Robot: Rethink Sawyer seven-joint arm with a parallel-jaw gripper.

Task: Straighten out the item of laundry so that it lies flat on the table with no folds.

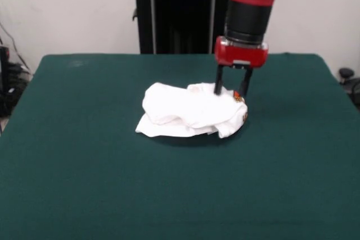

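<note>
The item of laundry [188, 112] is a small white garment lying crumpled in a bunched heap near the middle of the dark green table [84, 167]. A bit of its red and orange print shows at its right edge. My gripper [231, 90] comes down from above at the heap's far right edge. Its two black fingers [218, 82] stand apart, with their tips a little above the cloth. No cloth is held between them.
The robot's black pedestal [174, 21] stands beyond the table's far edge. Cables and dark objects [8, 77] lie off the table's left side, and a dark object [347, 77] off its right side.
</note>
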